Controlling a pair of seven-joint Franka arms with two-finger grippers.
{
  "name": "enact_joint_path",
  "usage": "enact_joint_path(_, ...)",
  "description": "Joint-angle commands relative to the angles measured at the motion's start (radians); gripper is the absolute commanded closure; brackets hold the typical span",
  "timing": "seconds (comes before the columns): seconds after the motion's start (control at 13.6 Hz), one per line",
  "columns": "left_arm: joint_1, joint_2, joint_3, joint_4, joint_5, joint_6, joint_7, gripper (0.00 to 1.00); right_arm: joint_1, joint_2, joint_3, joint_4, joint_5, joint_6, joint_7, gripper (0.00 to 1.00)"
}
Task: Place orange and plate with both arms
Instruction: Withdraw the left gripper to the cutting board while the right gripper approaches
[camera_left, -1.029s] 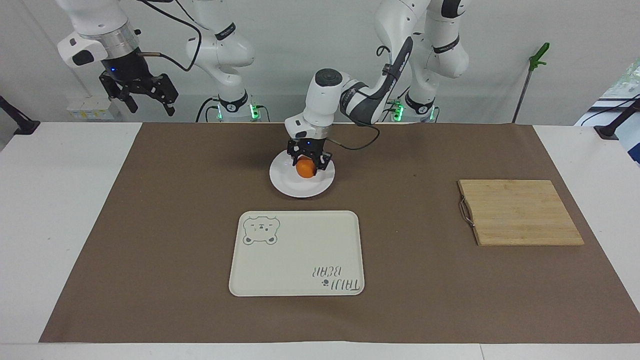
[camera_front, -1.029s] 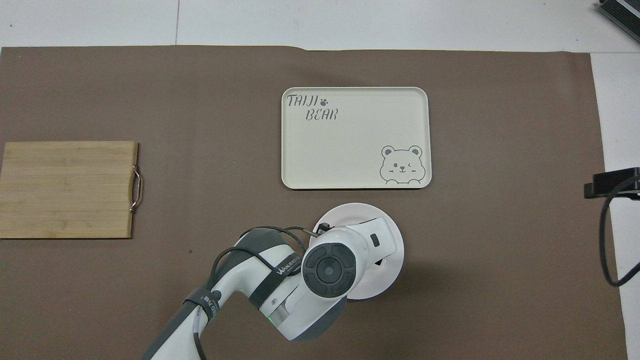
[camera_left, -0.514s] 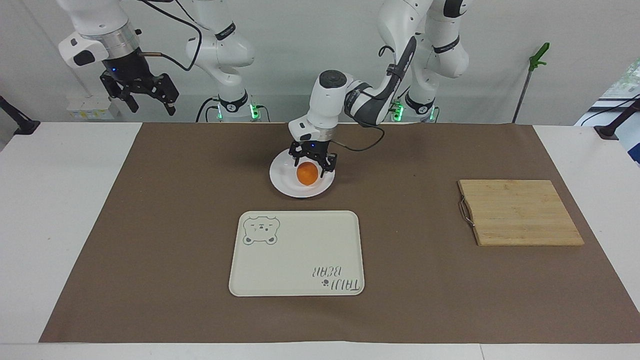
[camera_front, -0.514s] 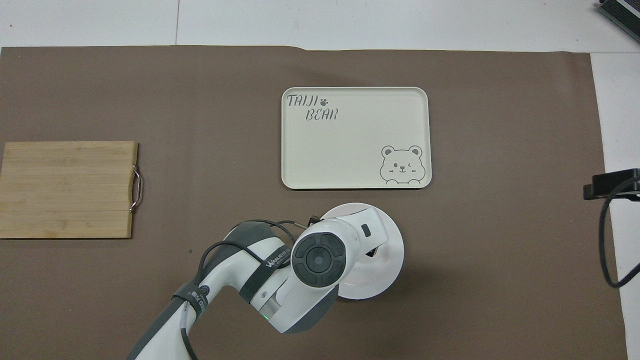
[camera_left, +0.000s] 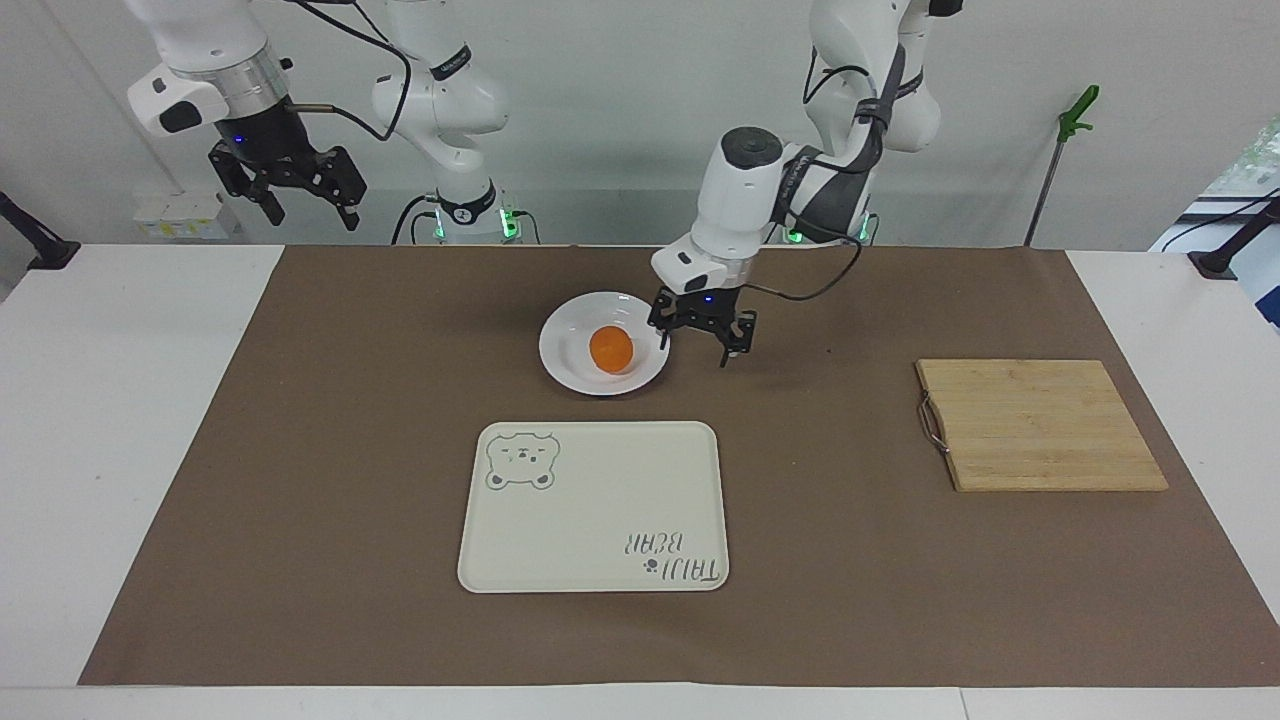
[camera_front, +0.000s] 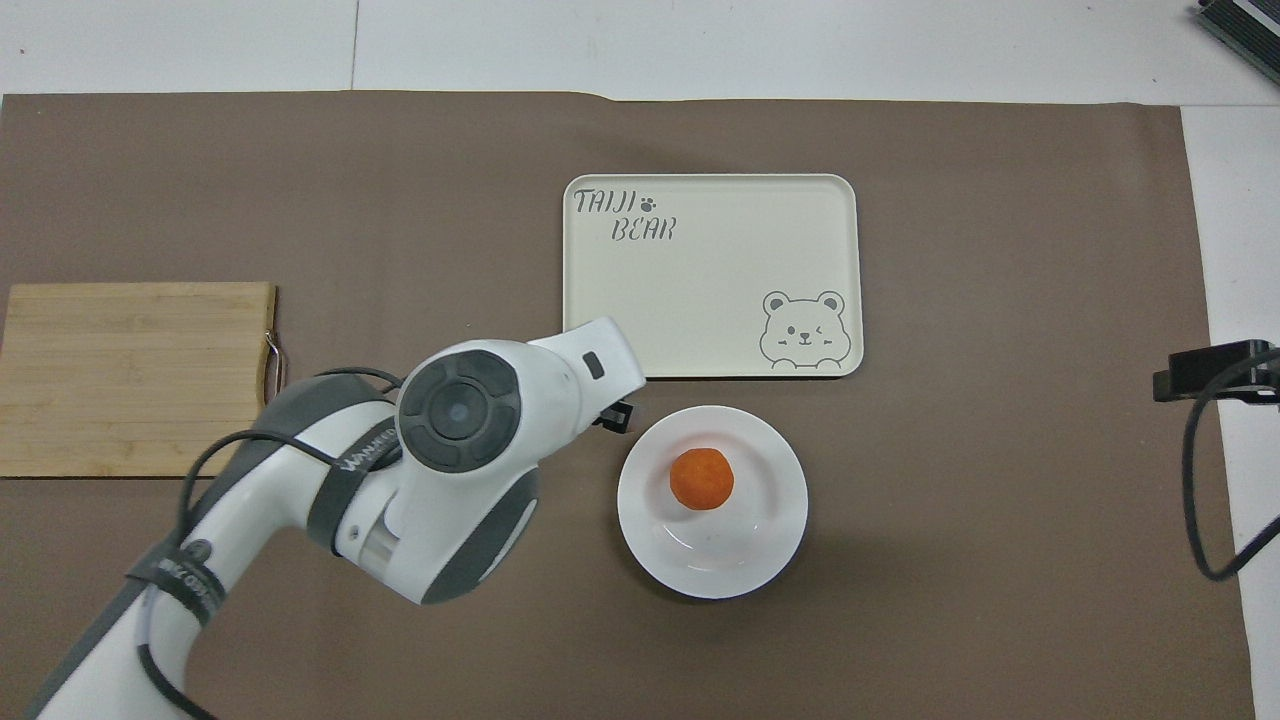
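Orange: small, round, matte orange skin, whole; lies loose in the well of the plate, a little off centre, touched by no gripper.

Plate: round, glossy plain white, shallow raised rim; rests flat on the brown mat, nearer to the robots than the tray and close to it without touching.

Tray: rectangular, cream, rounded corners, bear drawing in one corner and "TAIJI BEAR" lettering in the corner diagonal to it; nothing on it.

Cutting board: bamboo, rectangular, metal handle on the edge facing the tray; lies toward the left arm's end of the table, well apart from the plate.

Left gripper: black, fingers spread apart, holding nothing; hangs low over the mat just beside the plate's rim, on the cutting-board side.

Right gripper: black, fingers spread, holding nothing; raised high over the right arm's end of the table, where the arm waits.
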Motion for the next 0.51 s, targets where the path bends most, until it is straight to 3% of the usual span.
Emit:
enact_joint_path(0.0, 0.148, -0.102, -0.013, -0.028, 0.012, -0.121, 0.192, 0.00, -0.004, -0.016, 0.008, -0.016, -0.003, 0.009, -0.081, 0.00)
enact_joint_path(0.22, 0.266, -0.165, -0.013, -0.020, 0.012, -0.193, 0.268, 0.00, -0.012, -0.014, 0.006, -0.040, 0.061, 0.028, -0.083, 0.00)
enact_joint_path(0.44, 0.327, -0.181, -0.011, 0.044, 0.012, -0.246, 0.265, 0.00, -0.017, -0.014, 0.005, -0.088, 0.130, 0.035, -0.091, 0.00)
